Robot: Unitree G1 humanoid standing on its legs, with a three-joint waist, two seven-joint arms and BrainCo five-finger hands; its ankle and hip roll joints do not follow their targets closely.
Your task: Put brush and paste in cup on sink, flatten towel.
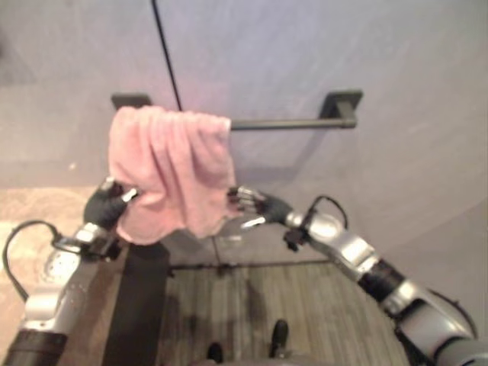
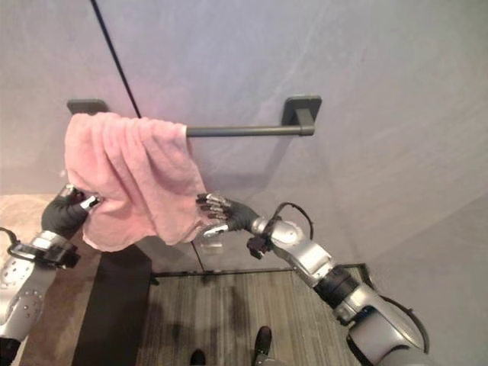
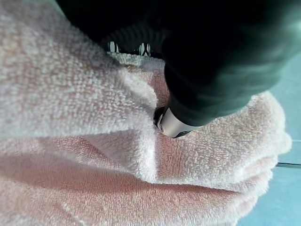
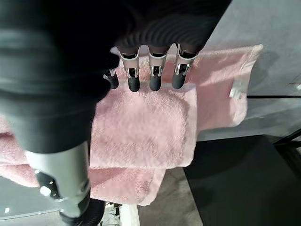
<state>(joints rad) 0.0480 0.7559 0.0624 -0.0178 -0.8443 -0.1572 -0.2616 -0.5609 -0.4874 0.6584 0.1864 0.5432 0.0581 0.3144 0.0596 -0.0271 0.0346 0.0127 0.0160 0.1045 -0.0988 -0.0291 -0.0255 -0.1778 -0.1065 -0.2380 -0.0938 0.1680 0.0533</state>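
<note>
Pink towel (image 1: pixel 169 171) hung bunched over the left end of the dark wall bar (image 1: pixel 293 123). Left hand (image 1: pixel 107 204) pinched its lower left edge. Right hand (image 2: pixel 221 213) was at the lower right edge, fingers (image 4: pixel 155 75) spread open against the cloth; a grip couldn't be told.

One pink towel (image 1: pixel 168 171), bunched. One dark wall rail (image 1: pixel 293 123), two mounts. Two robot hands: left hand (image 1: pixel 109 203), right hand (image 1: pixel 252 204).
</note>
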